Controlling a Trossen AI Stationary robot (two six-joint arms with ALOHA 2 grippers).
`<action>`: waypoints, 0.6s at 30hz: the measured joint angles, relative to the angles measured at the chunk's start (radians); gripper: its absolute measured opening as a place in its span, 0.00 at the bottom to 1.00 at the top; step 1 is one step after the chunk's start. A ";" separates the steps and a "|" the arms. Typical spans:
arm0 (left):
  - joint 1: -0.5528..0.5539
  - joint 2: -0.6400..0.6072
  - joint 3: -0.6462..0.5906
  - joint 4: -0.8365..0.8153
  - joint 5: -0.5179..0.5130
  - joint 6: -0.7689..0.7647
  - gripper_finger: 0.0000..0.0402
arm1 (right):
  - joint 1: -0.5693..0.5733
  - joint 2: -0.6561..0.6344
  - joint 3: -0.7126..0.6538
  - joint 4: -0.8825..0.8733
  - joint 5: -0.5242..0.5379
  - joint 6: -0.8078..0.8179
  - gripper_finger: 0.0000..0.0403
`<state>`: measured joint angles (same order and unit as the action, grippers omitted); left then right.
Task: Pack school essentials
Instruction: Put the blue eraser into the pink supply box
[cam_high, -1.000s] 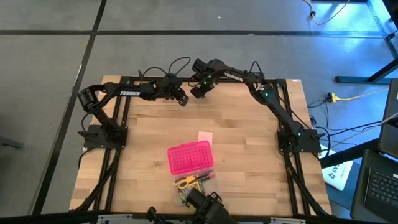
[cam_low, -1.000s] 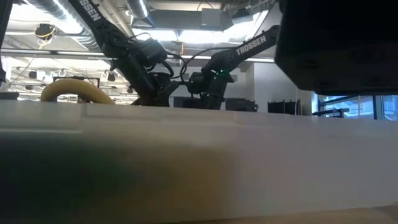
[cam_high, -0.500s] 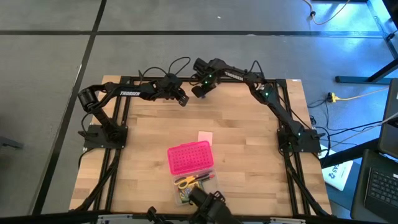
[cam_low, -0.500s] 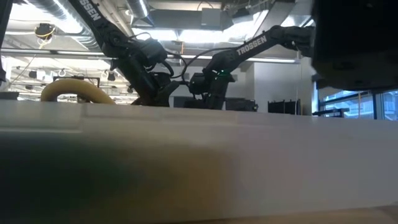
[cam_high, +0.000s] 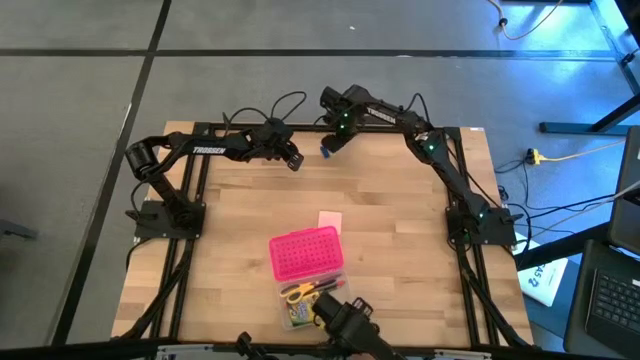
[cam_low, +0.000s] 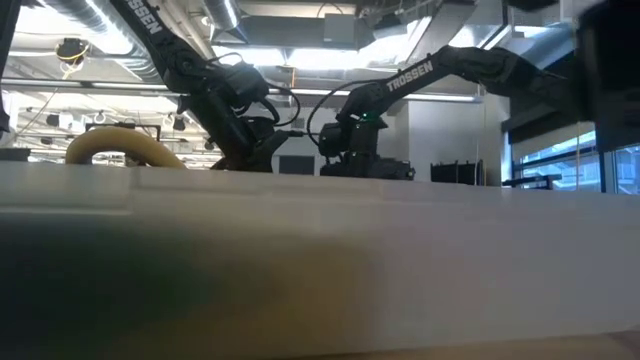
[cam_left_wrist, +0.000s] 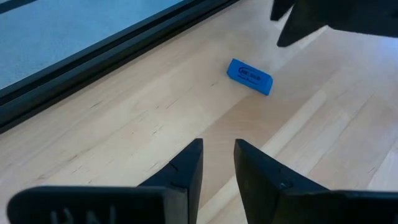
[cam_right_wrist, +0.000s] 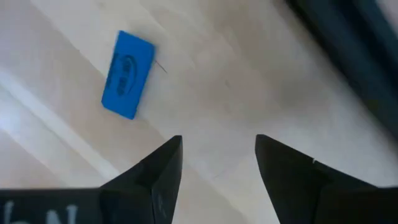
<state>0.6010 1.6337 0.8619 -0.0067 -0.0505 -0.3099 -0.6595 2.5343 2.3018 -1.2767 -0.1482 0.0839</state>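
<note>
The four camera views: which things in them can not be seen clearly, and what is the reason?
- Low view: the table surface and most items on it are hidden by a blurred pale band close to the lens.
- High view: the yellow-handled scissors and thin pens beside them are too small to count; a dark object at the bottom edge covers part of the pile.
- Wrist views: the print on the small blue rectangular eraser is unreadable.

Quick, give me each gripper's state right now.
Left gripper: fingers slightly apart, holding nothing, at the table's far edge.
Right gripper: open, empty, beside the blue eraser.
</note>
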 joint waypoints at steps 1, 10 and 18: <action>0.000 0.000 0.000 0.000 0.000 0.000 0.21 | 0.001 0.000 0.002 0.006 0.016 -0.054 0.51; 0.000 0.000 0.000 0.000 0.000 0.000 0.21 | 0.041 0.000 0.002 0.031 0.023 -0.617 0.51; 0.000 0.000 0.000 0.000 0.000 0.000 0.21 | 0.055 0.000 0.002 0.049 -0.063 -0.886 0.42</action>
<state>0.6009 1.6337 0.8619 -0.0067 -0.0505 -0.3099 -0.6045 2.5343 2.3039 -1.2277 -0.2116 -0.8025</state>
